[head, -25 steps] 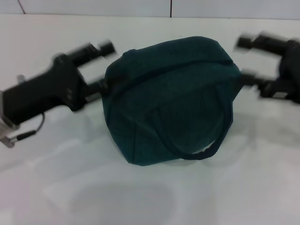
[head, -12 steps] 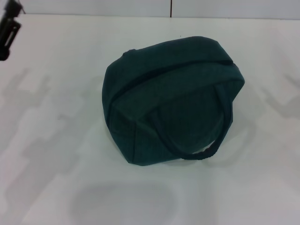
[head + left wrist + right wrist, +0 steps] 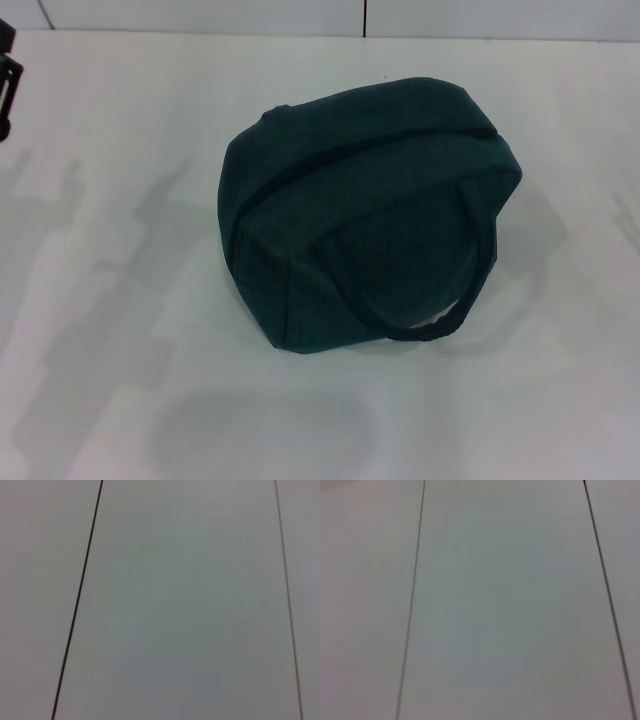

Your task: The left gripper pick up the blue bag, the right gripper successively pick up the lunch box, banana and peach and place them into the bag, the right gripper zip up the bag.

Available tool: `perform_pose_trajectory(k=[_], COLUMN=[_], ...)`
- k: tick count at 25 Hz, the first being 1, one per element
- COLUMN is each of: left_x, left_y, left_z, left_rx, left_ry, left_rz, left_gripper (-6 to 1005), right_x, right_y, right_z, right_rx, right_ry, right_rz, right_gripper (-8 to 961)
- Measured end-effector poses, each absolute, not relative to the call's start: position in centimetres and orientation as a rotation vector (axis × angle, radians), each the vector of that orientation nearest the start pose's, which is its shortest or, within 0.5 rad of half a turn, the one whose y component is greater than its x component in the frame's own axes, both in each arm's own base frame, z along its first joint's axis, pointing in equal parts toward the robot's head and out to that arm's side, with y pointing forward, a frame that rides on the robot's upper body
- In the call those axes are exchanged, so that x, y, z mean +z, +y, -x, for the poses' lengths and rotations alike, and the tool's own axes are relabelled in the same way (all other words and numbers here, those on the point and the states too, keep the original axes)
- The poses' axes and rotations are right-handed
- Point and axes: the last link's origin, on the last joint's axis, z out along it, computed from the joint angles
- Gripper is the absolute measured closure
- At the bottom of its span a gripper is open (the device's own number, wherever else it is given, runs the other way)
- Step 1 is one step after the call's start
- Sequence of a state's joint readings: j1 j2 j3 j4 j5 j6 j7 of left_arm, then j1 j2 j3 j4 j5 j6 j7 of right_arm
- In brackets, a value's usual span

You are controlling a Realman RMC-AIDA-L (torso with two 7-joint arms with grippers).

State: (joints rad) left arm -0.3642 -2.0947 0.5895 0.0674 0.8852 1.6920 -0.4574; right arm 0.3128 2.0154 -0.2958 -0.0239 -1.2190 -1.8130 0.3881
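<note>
While the blue bag [image 3: 360,210] lies closed on the table [image 3: 120,380], zipper seam slanting up rightward, left hand [image 3: 6,75] at edge, opening indiscernible.

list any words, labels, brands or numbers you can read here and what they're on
None can be read in any view.
The bag shows only plain teal fabric and a handle; no logo or label faces the head camera.
The table is bare white, with no print.
The left gripper, at the far left edge of the head view, shows no marking.
Both wrist views show only pale panels with dark seams, no writing.
</note>
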Motion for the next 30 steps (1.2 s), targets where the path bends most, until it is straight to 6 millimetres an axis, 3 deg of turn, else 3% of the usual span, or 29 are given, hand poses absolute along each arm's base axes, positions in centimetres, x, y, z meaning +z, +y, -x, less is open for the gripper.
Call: perform_pose_trajectory(k=[9, 16, 30], left_x=[2.6, 1.5, 1.5], left_y=[27.8, 28.3, 28.4], left_z=[31.8, 31.6, 32.0], left_rx=[-1.046, -0.957, -0.93], left_ry=[-0.355, -0.332, -0.353], left_rz=[1.47, 1.479, 1.451], left_gripper=[319, 317, 316], right_x=[6.3, 6.1, 5.8], right_y=[24.7, 24.9, 25.2], right_z=[-33.9, -34.0, -33.6], right_rx=[1.014, 1.005, 0.952], right_ry=[0.245, 0.272, 0.215], right_rz=[1.344, 1.338, 1.356], right_gripper=[151, 151, 151])
